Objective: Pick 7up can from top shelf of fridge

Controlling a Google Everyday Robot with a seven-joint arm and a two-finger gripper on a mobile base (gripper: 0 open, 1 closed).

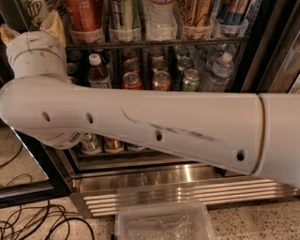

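The 7up can (pixel 123 14), tall and whitish with green print, stands in a clear cup holder on the top shelf (pixel 154 44) of the fridge (pixel 265 42). An orange-red can (pixel 84 14) is on its left and a clear water bottle (pixel 160 16) on its right. My big white arm (pixel 154 126) crosses the whole view in front of the fridge, with its round joint (pixel 35 54) at the upper left. My gripper is partly in view.
Below the top shelf is a wire rack of short soda cans (pixel 161 79), a brown bottle (pixel 96 70) and a water bottle (pixel 220 70). The steel slatted base (pixel 187 190) runs along the bottom. A clear plastic container (pixel 164 222) and black cables (pixel 28 222) lie on the floor.
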